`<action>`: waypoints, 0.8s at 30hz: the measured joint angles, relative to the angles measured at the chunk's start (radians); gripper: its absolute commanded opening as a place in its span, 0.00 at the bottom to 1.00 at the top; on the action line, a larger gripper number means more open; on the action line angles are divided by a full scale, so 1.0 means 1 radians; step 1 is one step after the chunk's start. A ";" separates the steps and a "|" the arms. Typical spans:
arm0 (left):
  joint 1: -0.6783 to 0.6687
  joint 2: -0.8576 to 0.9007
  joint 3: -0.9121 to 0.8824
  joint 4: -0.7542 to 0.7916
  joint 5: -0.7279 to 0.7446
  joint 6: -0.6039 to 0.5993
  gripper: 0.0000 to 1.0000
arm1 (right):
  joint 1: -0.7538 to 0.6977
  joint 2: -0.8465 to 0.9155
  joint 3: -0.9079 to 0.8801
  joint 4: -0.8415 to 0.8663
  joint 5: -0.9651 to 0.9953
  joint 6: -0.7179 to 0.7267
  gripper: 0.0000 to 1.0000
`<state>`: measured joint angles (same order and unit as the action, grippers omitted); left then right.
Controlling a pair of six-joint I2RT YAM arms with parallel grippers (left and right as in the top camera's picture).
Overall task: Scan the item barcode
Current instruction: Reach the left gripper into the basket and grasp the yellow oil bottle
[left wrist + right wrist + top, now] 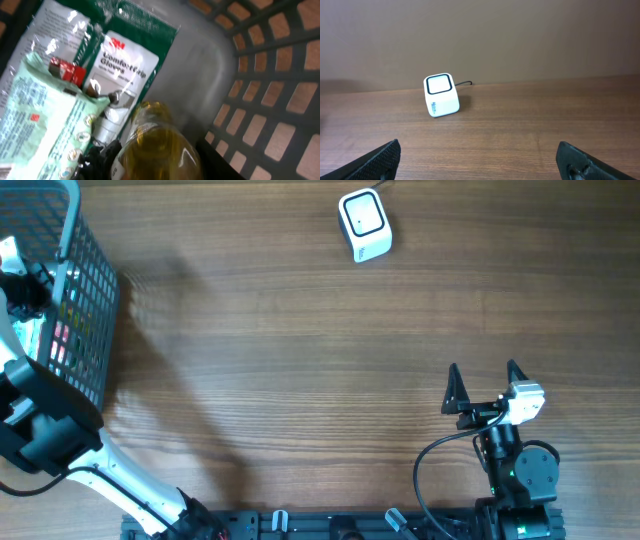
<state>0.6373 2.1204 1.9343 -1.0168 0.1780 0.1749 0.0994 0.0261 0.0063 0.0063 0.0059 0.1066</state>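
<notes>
Right jaws stood wide open, empty. Left jaws, inside far-left basket (95, 290) by bottle (155, 145): grip undeterminable. Nothing lay at scanner (363, 225); scan not yet done.

Wooden tabletop (300, 360) from above. White scanner (364, 224) near the far edge, dark-framed window facing up. Grey mesh basket (95, 310) at the left edge, colourful packets dimly visible through its wall. Left arm (40, 435) bent over the basket rim and reaching down inside. Right fingers (452, 390) low on the right, spread wide, nothing between, well apart from the scanner.
</notes>
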 measured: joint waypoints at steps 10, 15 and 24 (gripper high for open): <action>0.000 -0.307 -0.013 0.172 -0.001 -0.046 0.40 | 0.000 0.000 0.000 0.000 0.000 0.000 1.00; -0.002 -0.514 -0.013 0.192 0.000 -0.103 0.41 | 0.000 0.000 0.000 0.000 0.000 0.000 1.00; -0.206 -0.789 -0.013 0.024 -0.008 -0.159 0.40 | 0.000 0.000 0.000 0.000 0.000 0.000 1.00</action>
<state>0.4313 1.3315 1.9217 -0.9928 0.1699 0.0154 0.0994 0.0261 0.0063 0.0063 0.0059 0.1066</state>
